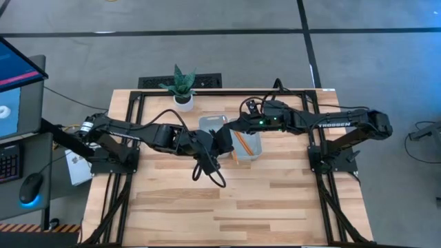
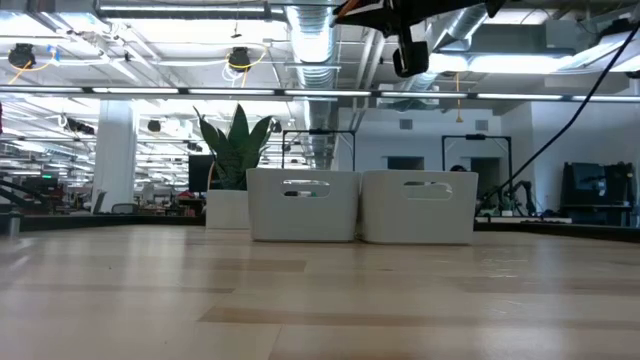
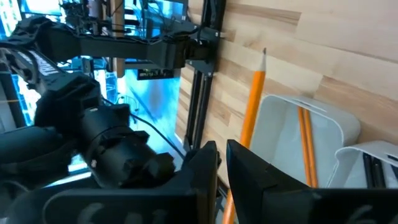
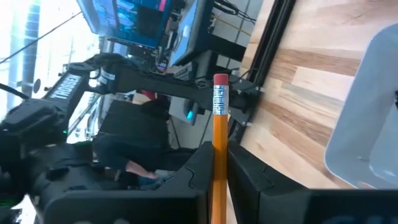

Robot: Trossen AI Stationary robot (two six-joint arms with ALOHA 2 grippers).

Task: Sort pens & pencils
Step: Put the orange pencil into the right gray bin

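Observation:
Both grippers meet over the two white bins and are shut on one orange pencil. My left gripper comes from the table's left, and my right gripper from the right. In the left wrist view, the left bin holds two more orange pencils lying along its floor. The neighbouring bin holds black pens. In the low view the bins stand side by side on the table; my left gripper's fingers are out of that frame. My left gripper pinches the pencil's shaft between its two fingers, which lie along it. The pointed end sticks out well past the fingertips. The pencil is lifted clear, high above the bins. My right gripper pinches the same pencil's shaft between its two fingers. The eraser end stands out past the fingertips. The pencil is clear of the table.
A potted plant stands at the far edge, left of the bins. A black cable loop hangs below the left arm. Dark frame rails run along both sides. Bare wood lies on the near half.

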